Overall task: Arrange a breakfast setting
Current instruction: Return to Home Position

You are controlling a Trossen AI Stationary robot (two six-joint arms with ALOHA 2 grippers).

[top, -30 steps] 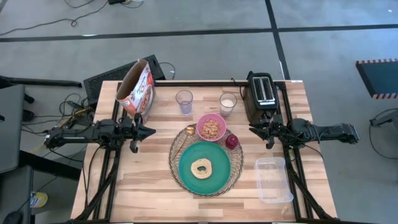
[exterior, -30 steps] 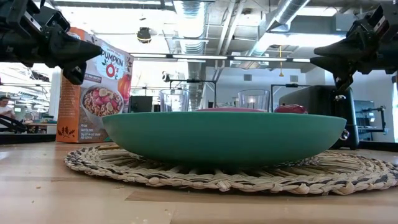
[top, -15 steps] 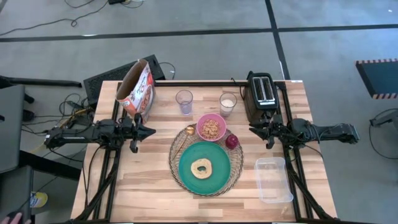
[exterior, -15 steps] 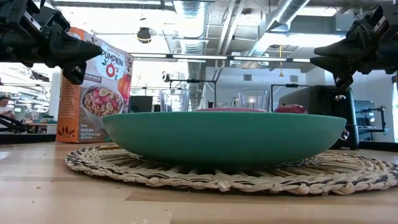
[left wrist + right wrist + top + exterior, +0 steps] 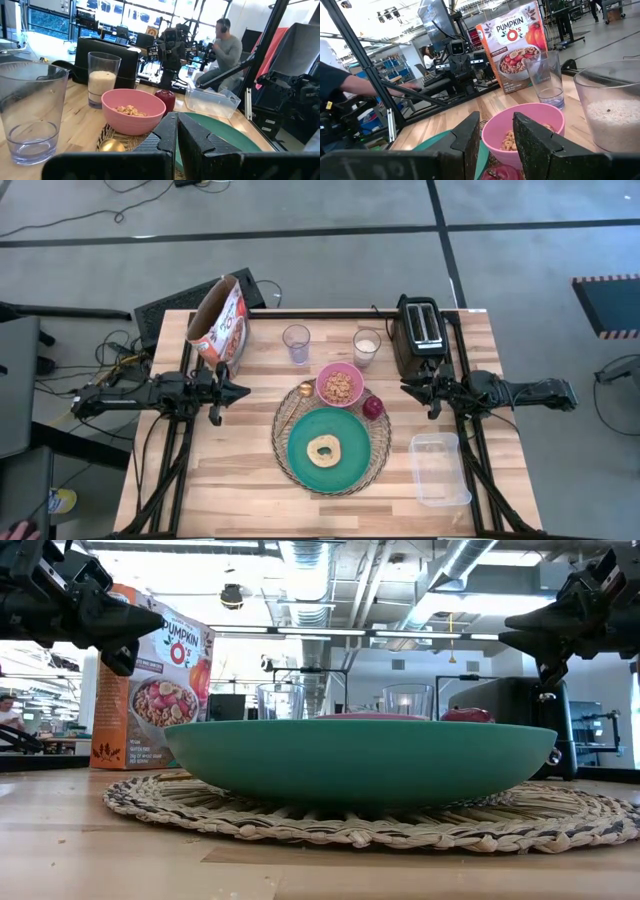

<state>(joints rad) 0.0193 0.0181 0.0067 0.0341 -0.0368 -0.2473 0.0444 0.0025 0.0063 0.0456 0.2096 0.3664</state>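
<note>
The teal plate (image 5: 345, 460) sits on the round woven charger (image 5: 283, 423) at the table's middle, with the tan bagel (image 5: 325, 450) lying on it. The pink bowl (image 5: 340, 384) of cereal rests on the charger's far edge, with the small gold spoon (image 5: 305, 389) to its left and the dark red fruit (image 5: 373, 407) to its right. My left gripper (image 5: 245, 390) hovers shut and empty left of the setting; it also shows in the left wrist view (image 5: 177, 132). My right gripper (image 5: 403, 388) hovers open and empty to the setting's right; it also shows in the right wrist view (image 5: 496, 137).
A cereal box (image 5: 218, 320), an empty glass (image 5: 296, 342), a glass of white grainy stuff and the black toaster (image 5: 420, 330) stand along the far side. A clear plastic tub (image 5: 438, 468) lies at the near right. A person (image 5: 225, 45) sits beyond the table.
</note>
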